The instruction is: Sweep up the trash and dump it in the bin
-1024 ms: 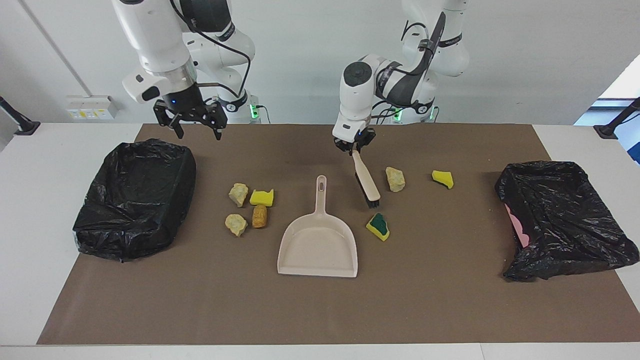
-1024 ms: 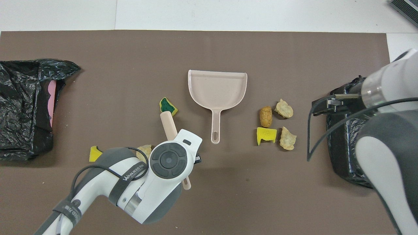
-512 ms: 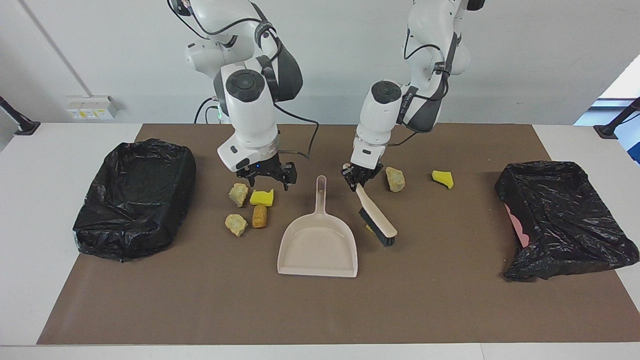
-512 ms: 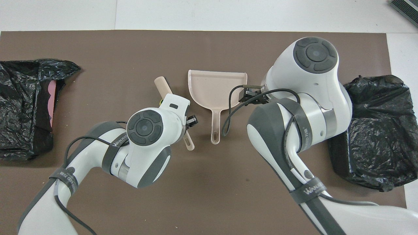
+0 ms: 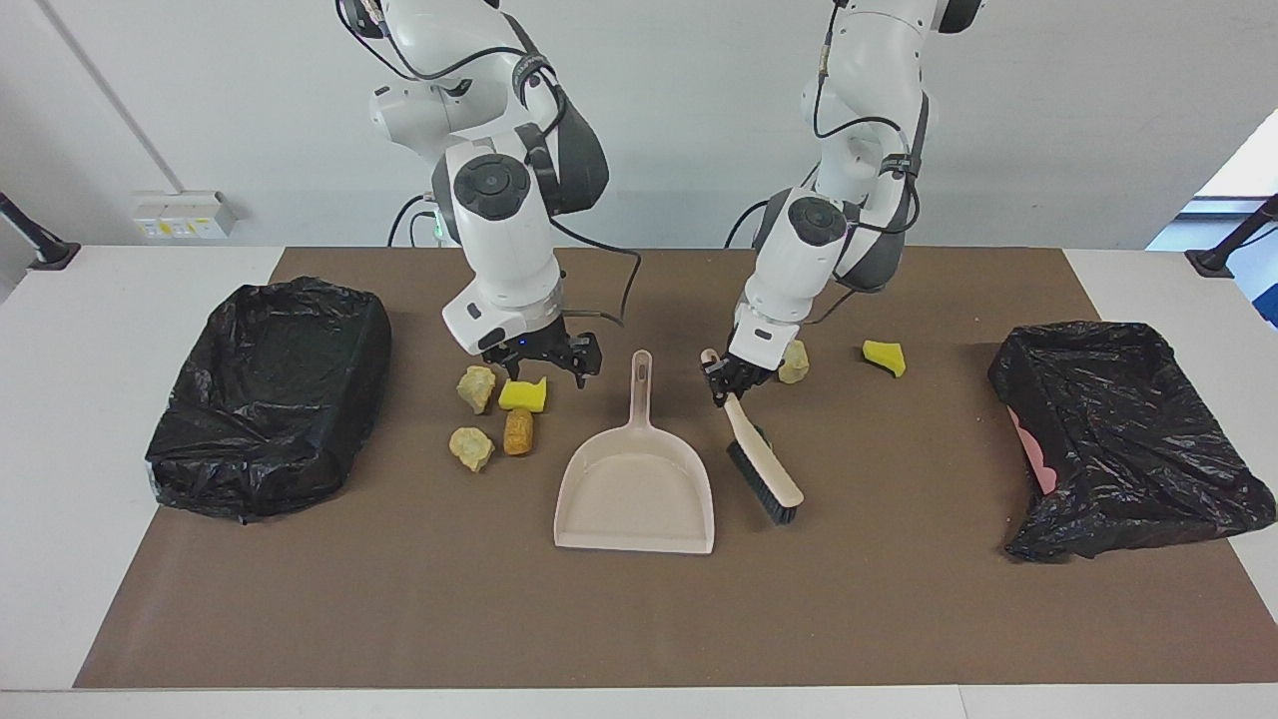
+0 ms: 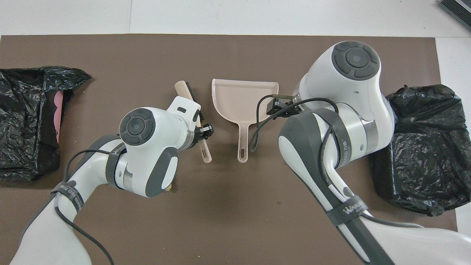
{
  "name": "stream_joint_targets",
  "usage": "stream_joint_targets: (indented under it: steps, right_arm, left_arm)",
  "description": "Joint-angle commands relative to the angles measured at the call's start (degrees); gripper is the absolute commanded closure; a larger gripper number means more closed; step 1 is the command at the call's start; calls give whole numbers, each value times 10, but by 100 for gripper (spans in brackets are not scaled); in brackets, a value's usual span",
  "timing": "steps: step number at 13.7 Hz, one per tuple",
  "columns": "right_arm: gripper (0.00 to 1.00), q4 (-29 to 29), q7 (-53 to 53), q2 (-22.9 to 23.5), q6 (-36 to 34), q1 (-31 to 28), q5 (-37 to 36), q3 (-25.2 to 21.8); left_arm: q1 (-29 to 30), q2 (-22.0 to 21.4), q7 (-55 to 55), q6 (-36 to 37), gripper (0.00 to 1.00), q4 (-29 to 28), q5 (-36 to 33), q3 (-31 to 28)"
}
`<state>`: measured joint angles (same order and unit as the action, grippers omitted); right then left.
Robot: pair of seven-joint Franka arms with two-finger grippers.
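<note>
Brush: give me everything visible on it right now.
The brush is a hand brush with a pale beige, plastic-looking handle and dark bristles. The left end effector is shut on the upper part of its handle. It slants down away from the robots, its bristle end low by the mat beside the dustpan, toward the left arm's end. Whether the bristles touch the mat cannot be told.

From overhead, the right arm (image 6: pixel 342 110) covers the four scraps (image 5: pixel 499 411) beside the dustpan (image 6: pixel 244 99); the left arm (image 6: pixel 147 147) hides the rest; the brush (image 5: pixel 761 461) screens the green-backed sponge; one bin (image 6: pixel 25 121) is cut off.
</note>
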<state>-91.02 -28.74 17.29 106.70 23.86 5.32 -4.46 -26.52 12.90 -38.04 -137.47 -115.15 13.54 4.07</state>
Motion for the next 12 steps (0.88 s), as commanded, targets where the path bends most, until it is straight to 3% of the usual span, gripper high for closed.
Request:
stream_joint_targets:
  steps: [1, 6, 12]
  right_arm:
    - [0, -42, -8, -26, 24, 2, 11, 3]
    - [0, -73, -7, -38, 48, 34, 31, 5]
    - [0, -68, -29, 18, 96, 84, 19, 5]
  left_arm:
    - [6, -5, 16, 26, 100, -3, 16, 9]
    - [10, -38, 30, 221, 100, -9, 16, 2]
    - [57, -84, 53, 400, 100, -10, 8, 2]
